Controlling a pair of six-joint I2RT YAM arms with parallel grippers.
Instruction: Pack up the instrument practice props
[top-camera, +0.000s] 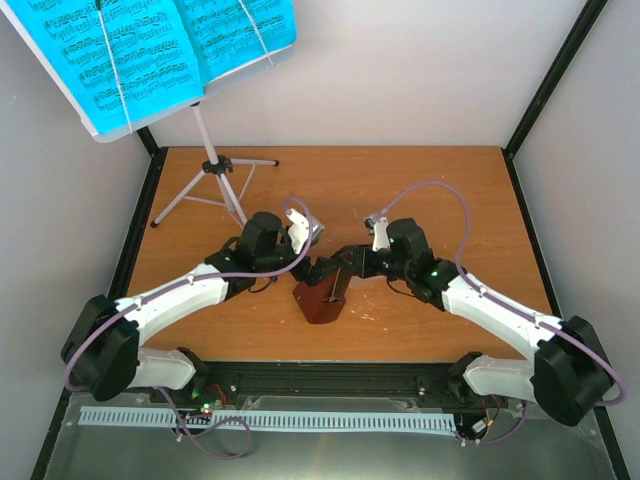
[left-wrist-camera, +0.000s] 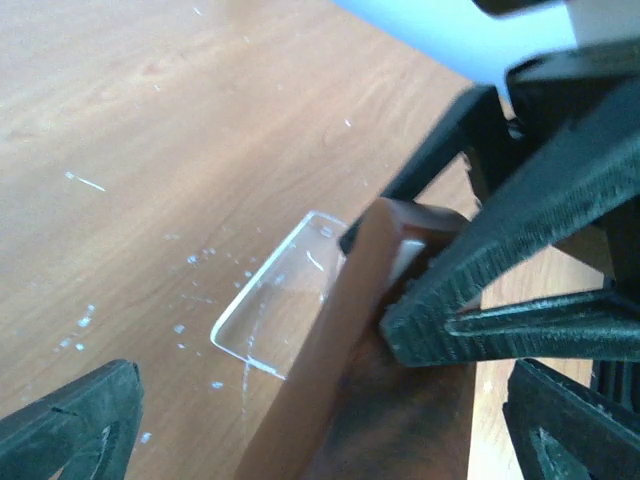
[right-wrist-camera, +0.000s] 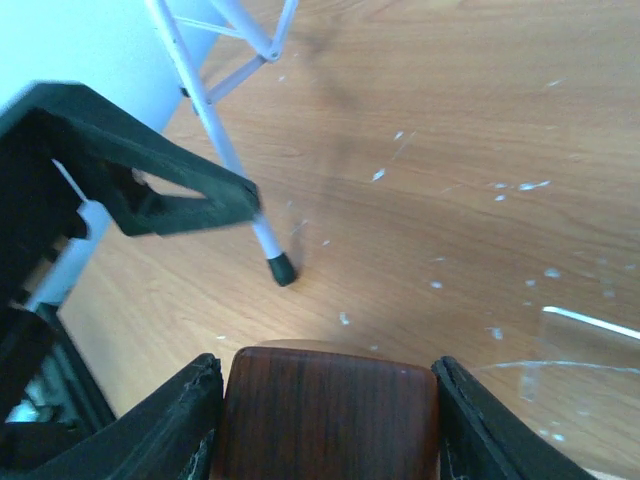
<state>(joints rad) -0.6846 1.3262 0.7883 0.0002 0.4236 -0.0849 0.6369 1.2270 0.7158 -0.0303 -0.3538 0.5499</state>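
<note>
The brown metronome (top-camera: 322, 300) stands on the table between both arms. My right gripper (right-wrist-camera: 325, 425) is shut on its wooden top (right-wrist-camera: 325, 410), one finger on each side; the top view shows this gripper (top-camera: 345, 268) just above the metronome. My left gripper (left-wrist-camera: 320, 440) is wide open around the metronome (left-wrist-camera: 340, 410) without touching it, and stands at the metronome's left (top-camera: 314, 268). A clear cover (left-wrist-camera: 280, 305) shows beside the body; whether it is attached I cannot tell. The cyan sheet music (top-camera: 150, 50) rests on the silvery music stand (top-camera: 212, 170) at the back left.
One stand leg (right-wrist-camera: 225, 140) with a black rubber foot (right-wrist-camera: 283, 270) reaches close to the metronome. The wooden table (top-camera: 440, 190) has grey walls on both sides and at the back. A black rail (top-camera: 330, 375) runs along its near edge.
</note>
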